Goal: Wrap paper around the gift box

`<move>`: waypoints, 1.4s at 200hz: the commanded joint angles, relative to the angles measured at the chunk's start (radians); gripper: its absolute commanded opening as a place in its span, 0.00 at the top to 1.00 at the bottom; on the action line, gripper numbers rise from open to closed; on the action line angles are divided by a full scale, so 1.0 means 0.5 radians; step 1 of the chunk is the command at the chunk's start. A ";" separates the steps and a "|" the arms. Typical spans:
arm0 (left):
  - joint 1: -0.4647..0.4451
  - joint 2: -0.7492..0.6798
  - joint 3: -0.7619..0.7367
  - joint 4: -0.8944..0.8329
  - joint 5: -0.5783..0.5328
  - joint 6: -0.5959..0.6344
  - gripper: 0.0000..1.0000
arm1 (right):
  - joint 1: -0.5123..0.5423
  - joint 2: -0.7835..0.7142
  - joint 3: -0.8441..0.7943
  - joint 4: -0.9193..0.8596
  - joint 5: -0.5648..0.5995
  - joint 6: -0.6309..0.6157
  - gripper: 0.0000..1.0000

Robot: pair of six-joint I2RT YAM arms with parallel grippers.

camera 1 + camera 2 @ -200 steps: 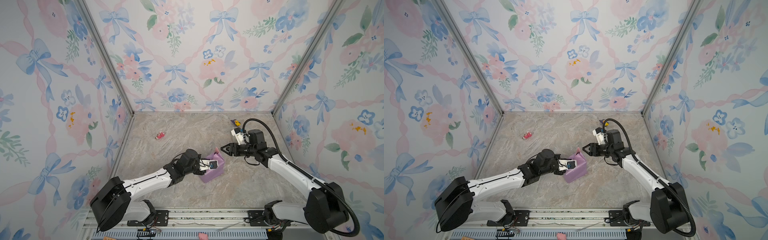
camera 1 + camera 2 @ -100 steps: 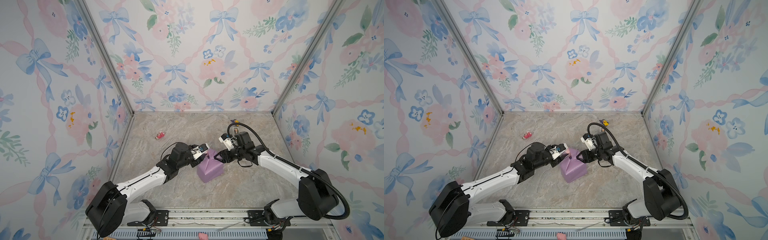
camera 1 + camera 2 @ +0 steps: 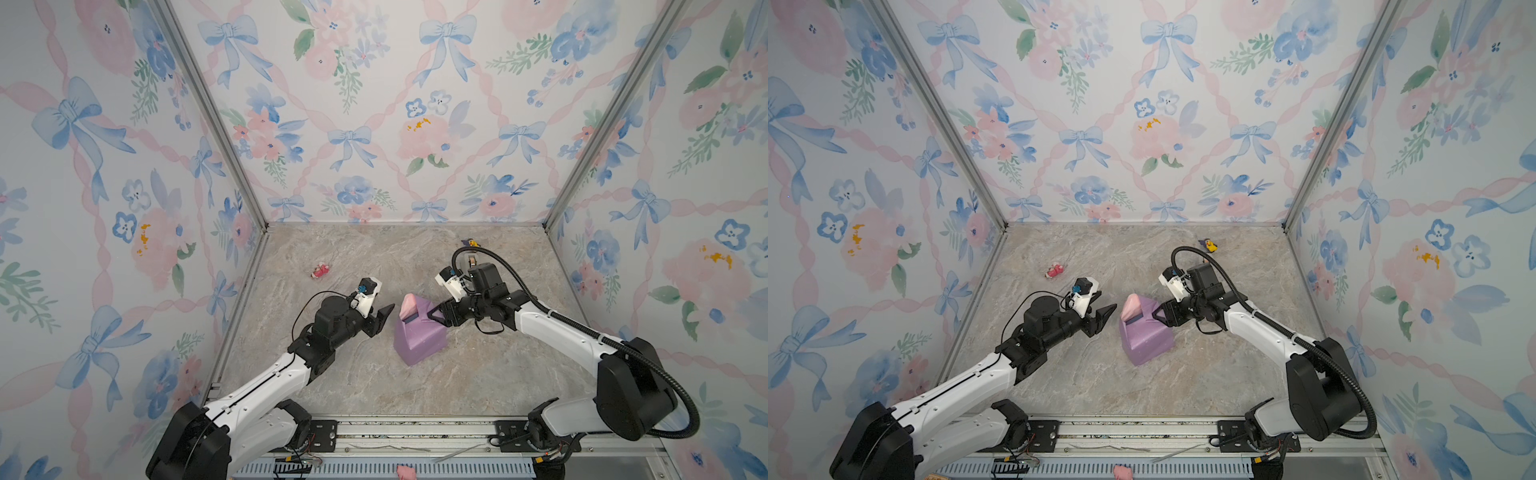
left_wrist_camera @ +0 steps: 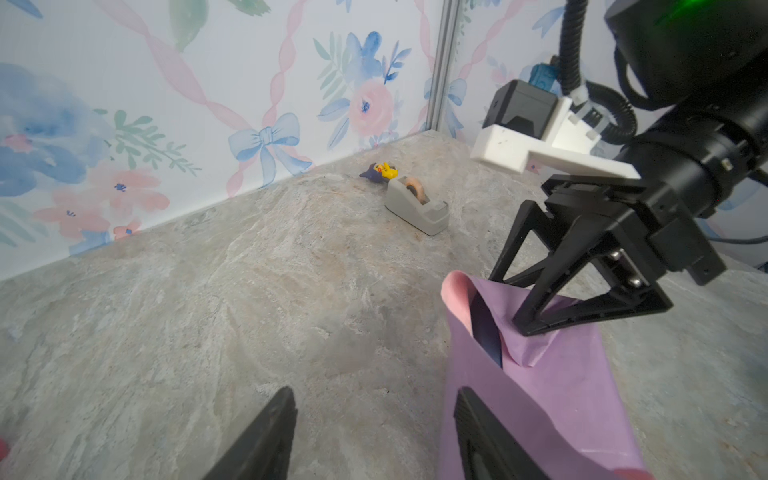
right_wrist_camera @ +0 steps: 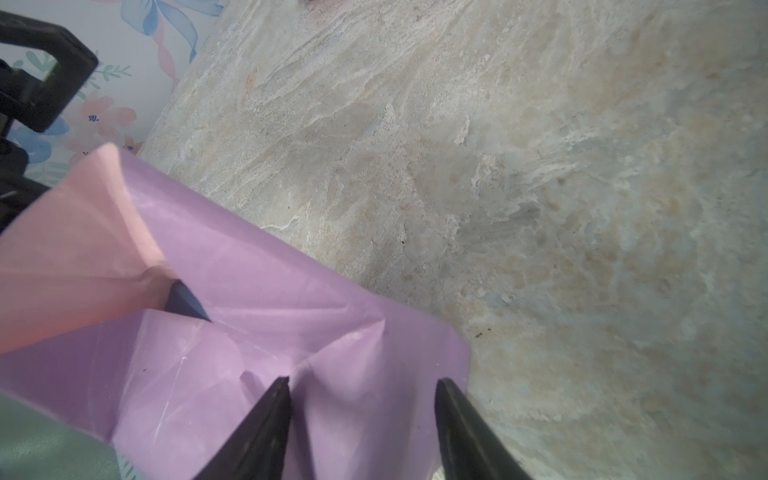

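Now left pincer [image 3: 384, 320], right pincer [image 3: 436, 319] gape, flanking paper [image 3: 419, 341].

The paper [image 3: 419, 340], folded around the gift box [image 4: 484, 332], lies on the desk [image 3: 374, 386] between both pairs of jaws: apart from the left jaws, touching the right jaws' tips. Behind the right jaws stands a tape dispenser [image 4: 417, 208], a toy figure [image 4: 380, 171] just beyond it.

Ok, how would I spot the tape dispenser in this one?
Look at the marble tabletop toward its back right corner. The tape dispenser sits there beside a tiny yellow-and-purple toy; it is the larger, plain grey block holding a tan roll.
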 commanded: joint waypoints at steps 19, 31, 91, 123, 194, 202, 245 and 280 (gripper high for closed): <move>0.010 -0.148 -0.127 0.093 0.025 -0.296 0.38 | 0.033 0.075 -0.036 -0.136 0.043 -0.057 0.43; 0.011 -0.138 -0.149 0.085 0.159 -0.262 0.38 | 0.033 0.077 -0.041 -0.131 0.040 -0.055 0.43; 0.010 0.217 0.021 0.063 0.477 -0.179 0.41 | 0.033 0.053 -0.055 -0.124 0.001 -0.092 0.43; 0.011 0.387 0.133 0.063 0.557 -0.144 0.45 | 0.032 0.054 -0.061 -0.110 -0.041 -0.127 0.43; 0.012 0.641 0.232 0.064 0.794 -0.080 0.60 | 0.032 0.072 -0.065 -0.141 -0.062 -0.167 0.43; 0.010 0.658 0.243 0.065 0.835 -0.058 0.64 | 0.031 0.075 -0.065 -0.146 -0.064 -0.173 0.43; 0.008 0.703 0.301 0.063 0.975 0.084 0.91 | 0.030 0.094 -0.058 -0.174 -0.079 -0.196 0.43; -0.067 0.672 0.334 -0.007 0.859 0.380 1.00 | 0.009 0.120 -0.062 -0.179 -0.100 -0.213 0.43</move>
